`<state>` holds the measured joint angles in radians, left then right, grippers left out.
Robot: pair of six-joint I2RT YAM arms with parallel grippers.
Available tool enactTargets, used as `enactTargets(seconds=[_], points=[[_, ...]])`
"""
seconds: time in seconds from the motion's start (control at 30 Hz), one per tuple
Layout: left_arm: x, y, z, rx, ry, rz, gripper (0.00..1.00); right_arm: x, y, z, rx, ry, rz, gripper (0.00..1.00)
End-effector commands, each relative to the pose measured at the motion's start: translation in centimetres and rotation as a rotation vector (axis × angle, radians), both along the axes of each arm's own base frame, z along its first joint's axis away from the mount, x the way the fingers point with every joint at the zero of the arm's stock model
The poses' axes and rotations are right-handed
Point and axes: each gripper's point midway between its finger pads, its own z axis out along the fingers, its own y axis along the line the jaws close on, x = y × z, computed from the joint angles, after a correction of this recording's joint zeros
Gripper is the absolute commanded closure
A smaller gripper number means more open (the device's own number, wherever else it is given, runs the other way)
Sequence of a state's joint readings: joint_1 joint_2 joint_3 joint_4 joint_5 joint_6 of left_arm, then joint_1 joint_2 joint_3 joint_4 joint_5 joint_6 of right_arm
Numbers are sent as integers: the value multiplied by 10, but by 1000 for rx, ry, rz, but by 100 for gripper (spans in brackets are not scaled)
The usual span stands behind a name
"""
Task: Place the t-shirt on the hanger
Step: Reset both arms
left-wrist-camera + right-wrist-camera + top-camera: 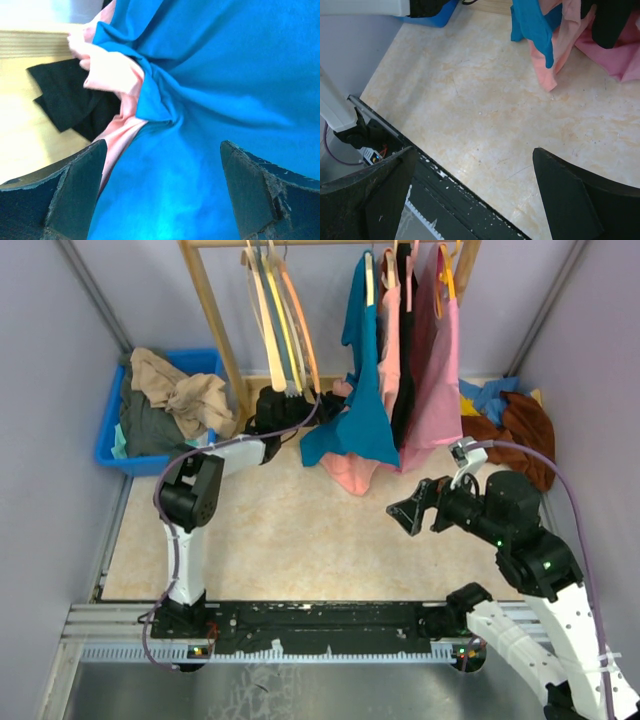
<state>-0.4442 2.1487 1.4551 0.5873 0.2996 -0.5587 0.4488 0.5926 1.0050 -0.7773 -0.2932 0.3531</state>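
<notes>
Hovering nearest, right claw (405, 512) is holding its fingers apart over bare counter (280, 530), with open room all around. Left claw (162, 147), also apart, is facing the t-shirt (362, 410), which is hanging far-centre from the hanger (368, 280) beside pink shirts (440, 370). Blue bin (105, 445), far left, is holding tan and dark clothes (180, 390).
</notes>
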Motion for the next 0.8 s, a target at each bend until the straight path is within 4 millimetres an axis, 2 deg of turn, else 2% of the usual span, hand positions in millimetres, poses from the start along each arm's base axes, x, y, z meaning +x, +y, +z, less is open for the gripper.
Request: enactTargets(seconds=[0.0, 0.13, 0.17, 0.5, 0.77], points=[[-26, 28, 5, 61, -14, 62, 1, -7, -3, 24, 34, -53, -1, 1], [-61, 50, 7, 114, 24, 87, 1, -8, -8, 23, 27, -56, -28, 1], [-70, 54, 14, 124, 21, 95, 1, -8, -9, 23, 27, -55, -38, 1], [-167, 76, 12, 266, 137, 84, 1, -2, -24, 19, 24, -78, -133, 1], [-233, 102, 34, 258, 137, 57, 0, 5, -35, 17, 9, -124, -197, 1]])
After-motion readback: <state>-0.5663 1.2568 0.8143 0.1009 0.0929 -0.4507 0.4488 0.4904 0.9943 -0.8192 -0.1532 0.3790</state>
